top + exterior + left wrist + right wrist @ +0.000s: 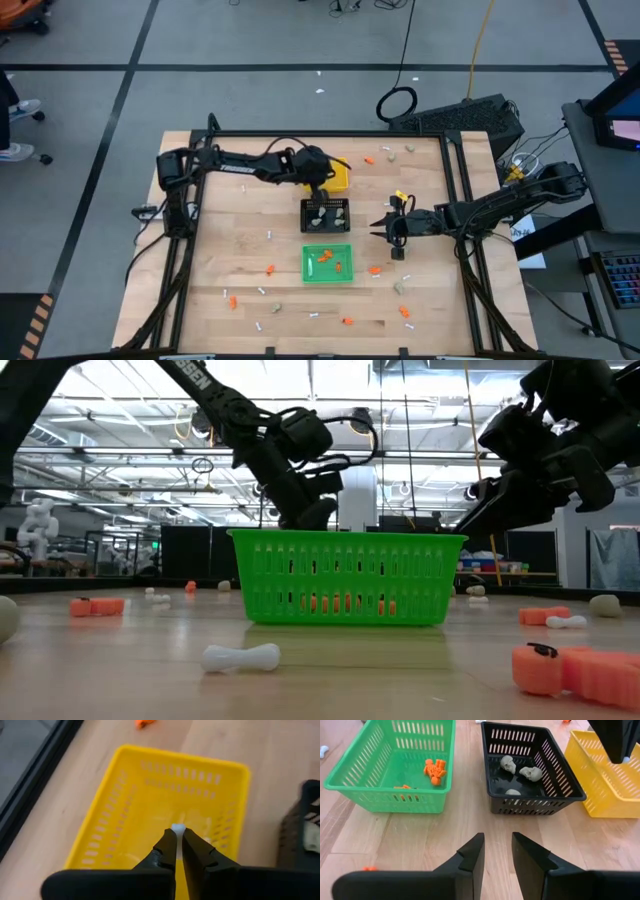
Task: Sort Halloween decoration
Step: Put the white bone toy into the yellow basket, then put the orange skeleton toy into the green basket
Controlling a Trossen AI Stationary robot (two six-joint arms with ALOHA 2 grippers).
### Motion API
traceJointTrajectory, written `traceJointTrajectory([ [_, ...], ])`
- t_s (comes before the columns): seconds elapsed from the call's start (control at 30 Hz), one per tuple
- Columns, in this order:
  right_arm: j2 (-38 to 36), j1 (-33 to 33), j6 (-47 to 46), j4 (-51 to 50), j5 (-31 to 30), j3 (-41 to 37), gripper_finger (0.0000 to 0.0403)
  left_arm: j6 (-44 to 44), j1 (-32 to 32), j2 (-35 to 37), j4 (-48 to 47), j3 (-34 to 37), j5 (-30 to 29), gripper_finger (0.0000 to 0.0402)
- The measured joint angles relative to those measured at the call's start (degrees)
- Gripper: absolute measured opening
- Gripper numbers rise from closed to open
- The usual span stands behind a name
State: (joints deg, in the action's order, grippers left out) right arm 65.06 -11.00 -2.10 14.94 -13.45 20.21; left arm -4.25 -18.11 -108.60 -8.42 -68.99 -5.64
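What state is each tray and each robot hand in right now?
Left gripper: over the yellow tray, jaws shut on a small white piece.
Right gripper: empty, jaws apart, facing the trays.
Yellow tray: contents unclear.
Black tray: holds beige-grey skulls.
Green tray: holds orange bits.

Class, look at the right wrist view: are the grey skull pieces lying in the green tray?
No: the skull pieces lie in the black tray; the green tray holds orange bits.
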Motion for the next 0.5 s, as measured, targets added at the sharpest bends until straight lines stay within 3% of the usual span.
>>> traceJointTrajectory([
  [0.27,0.0,0.0,0.0,-0.1,0.0,0.0,0.0086,2.3,-0.7,0.0,-0.7,0.0,-2.4,0.01],
  [0.5,0.0,0.0,0.0,-0.1,0.0,0.0,0.0086,3.1,-0.3,4.1,-3.2,0.0,-2.5,0.0164],
])
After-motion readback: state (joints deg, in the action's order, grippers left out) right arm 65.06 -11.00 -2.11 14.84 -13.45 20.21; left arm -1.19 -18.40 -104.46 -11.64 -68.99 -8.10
